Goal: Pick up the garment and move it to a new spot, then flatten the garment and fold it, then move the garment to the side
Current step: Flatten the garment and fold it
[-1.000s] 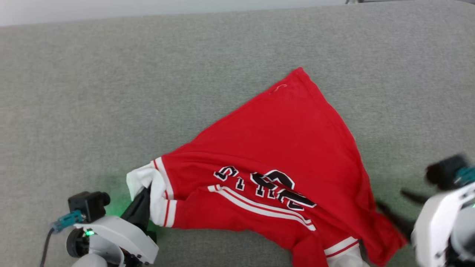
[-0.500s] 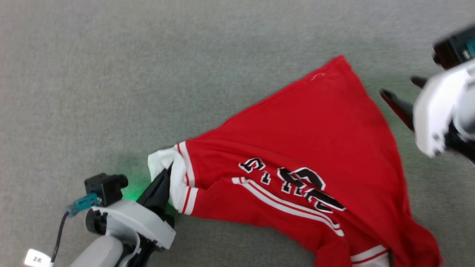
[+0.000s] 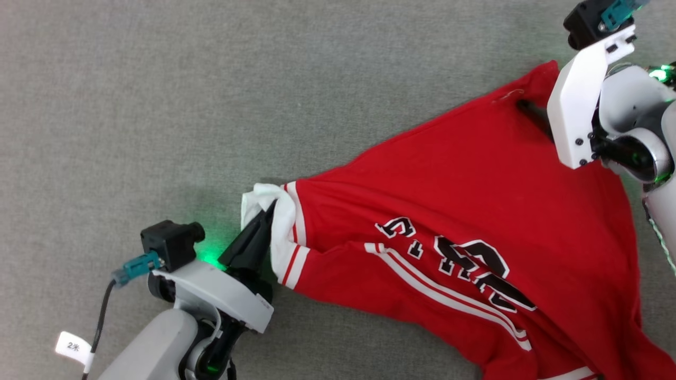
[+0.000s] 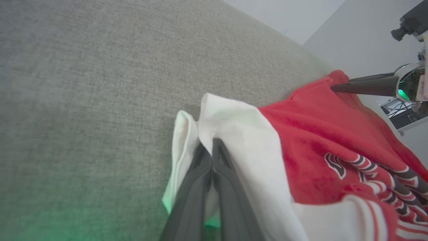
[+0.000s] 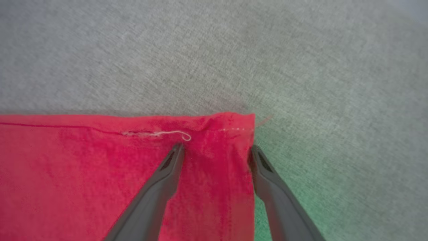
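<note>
Nearest thing is the left gripper (image 3: 269, 214), pinched tight on the jersey's (image 3: 449, 179) white sleeve end (image 3: 259, 198), cloth bunched round its fingers. The jersey lies spread on the grey surface (image 3: 158, 105). It's thin red fabric, a bit rumpled, with red-and-white trim by that sleeve, white stripes (image 3: 449, 298) running across it and black numbers (image 3: 470, 264) outlined in white (too creased to read properly). At the jersey's far corner the right gripper (image 5: 217, 147) is spread wide and has nothing grabbed. One finger is over the red cloth by a loose white thread (image 5: 167, 134) at the hem, the other at the side edge. Count: one jersey, two grippers.
</note>
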